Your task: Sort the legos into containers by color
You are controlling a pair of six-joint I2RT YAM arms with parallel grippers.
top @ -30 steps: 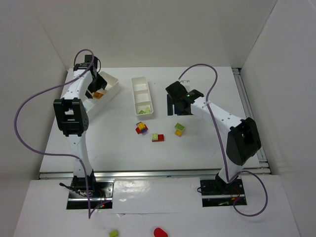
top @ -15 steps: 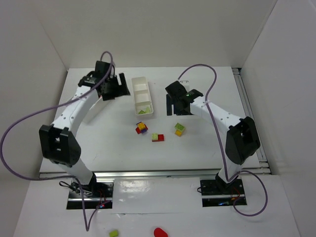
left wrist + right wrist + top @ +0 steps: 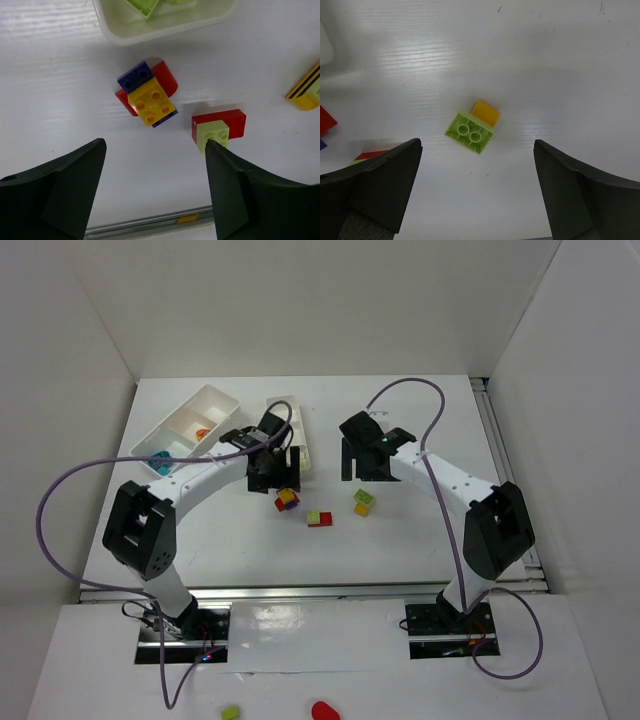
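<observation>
As both jaws gape empty, the red-blue-yellow clump (image 3: 147, 97) lies just beyond the left gripper (image 3: 155, 145), the green-orange pair (image 3: 472, 129) beyond the right gripper (image 3: 477, 143).

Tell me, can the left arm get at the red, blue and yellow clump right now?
Likely yes. The left tool points open at the clump with nothing between them, and bare table on both sides leaves room to close; the red-and-green pair lies apart.

Overhead cam, 2 wrist cams close, share legos (image 3: 320, 519)
</observation>
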